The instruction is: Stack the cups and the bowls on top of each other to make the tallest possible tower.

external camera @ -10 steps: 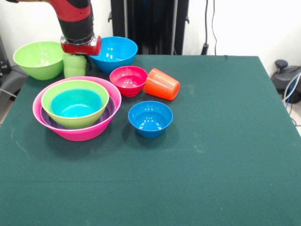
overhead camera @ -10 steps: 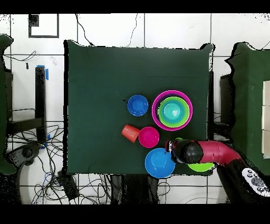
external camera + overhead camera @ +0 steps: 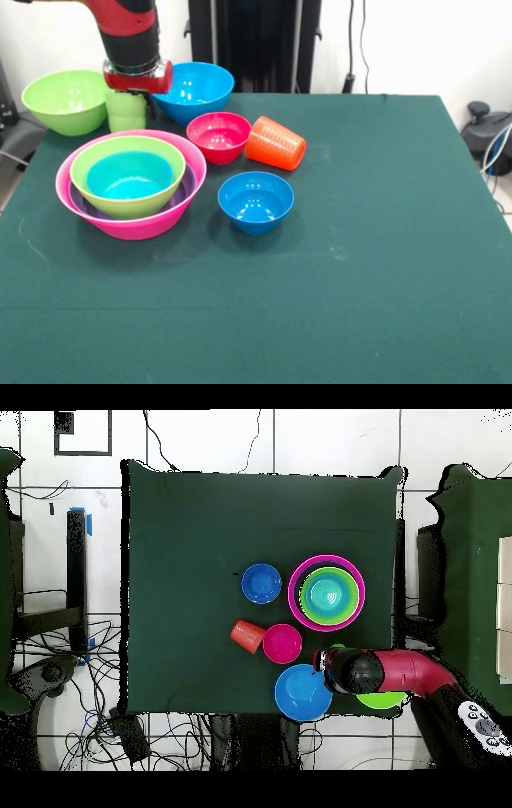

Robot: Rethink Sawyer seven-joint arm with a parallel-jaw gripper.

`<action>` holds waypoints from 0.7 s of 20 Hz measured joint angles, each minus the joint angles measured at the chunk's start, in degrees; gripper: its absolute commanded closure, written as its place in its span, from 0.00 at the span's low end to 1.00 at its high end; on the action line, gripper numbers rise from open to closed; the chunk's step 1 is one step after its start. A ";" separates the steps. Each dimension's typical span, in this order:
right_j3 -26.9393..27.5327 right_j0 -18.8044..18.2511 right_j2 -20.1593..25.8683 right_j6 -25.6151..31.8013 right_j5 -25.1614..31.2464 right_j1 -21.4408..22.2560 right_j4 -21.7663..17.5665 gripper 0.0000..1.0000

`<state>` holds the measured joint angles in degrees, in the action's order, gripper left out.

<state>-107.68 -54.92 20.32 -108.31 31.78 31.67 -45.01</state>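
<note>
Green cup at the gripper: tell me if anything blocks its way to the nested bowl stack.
Nothing visible does. The green cup sits under the gripper, just behind the pink bowl holding the nested bowls, teal bowl innermost. The red bowl stands off to the side.

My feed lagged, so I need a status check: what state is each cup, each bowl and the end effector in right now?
Pink bowl: upright, holds the nested stack.
Purple bowl: nested in pink.
Green bowl: nested in purple.
Teal bowl: nested on top.
Second green bowl: upright, alone.
Large blue bowl: upright, alone.
Red bowl: upright, empty.
Small blue bowl: upright, empty.
Orange cup: on its side.
Green cup: under the end effector.
</note>
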 measured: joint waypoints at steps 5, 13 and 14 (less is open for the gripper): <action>-0.24 0.04 0.02 0.00 -0.01 0.39 0.00 1.00; -2.47 -0.08 0.40 0.00 0.00 3.58 0.77 1.00; -2.71 -0.10 0.50 0.00 0.00 3.89 0.98 1.00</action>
<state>-110.39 -55.02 20.82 -108.31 31.78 35.57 -44.03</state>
